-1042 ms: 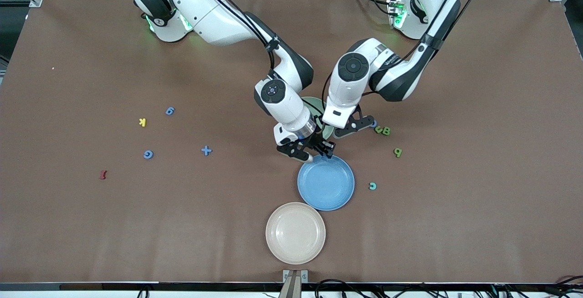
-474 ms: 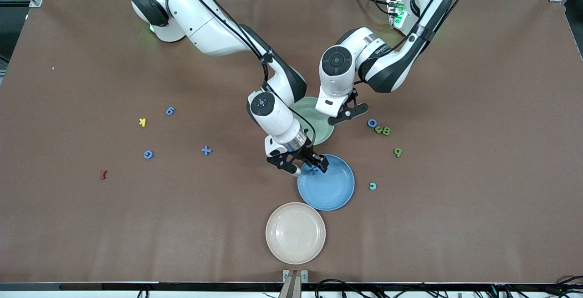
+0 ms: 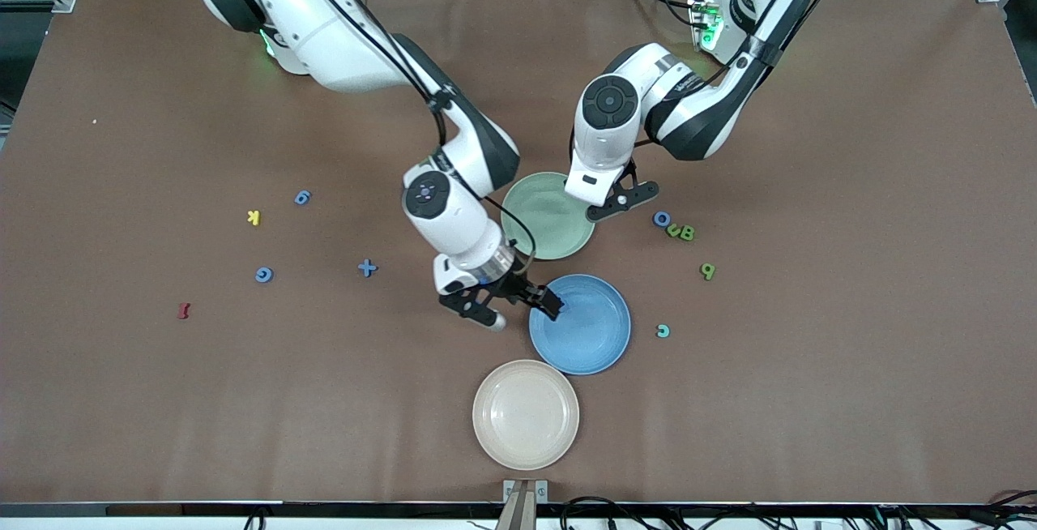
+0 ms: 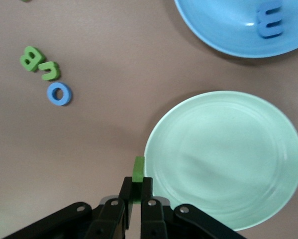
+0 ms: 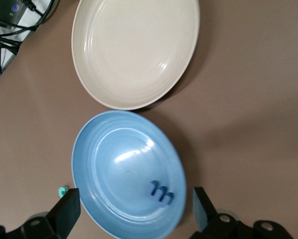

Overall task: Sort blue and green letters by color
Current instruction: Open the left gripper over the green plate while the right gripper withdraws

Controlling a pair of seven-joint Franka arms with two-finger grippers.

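One green letter piece (image 4: 138, 169) is clenched in my left tool (image 4: 137, 191) at the green plate's (image 4: 268, 164) rim for dropping, while my right tool (image 3: 512, 303), released, hangs spread over the blue plate's (image 3: 599, 348) edge.

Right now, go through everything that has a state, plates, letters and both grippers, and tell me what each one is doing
left gripper: shut on green piece, over green plate's edge
right gripper: open, beside blue plate's rim
blue plate: holds blue E
green plate: holds no letter
cream plate: holds no letter
blue O: flat on table, unsorted
green B: flat on table, unsorted
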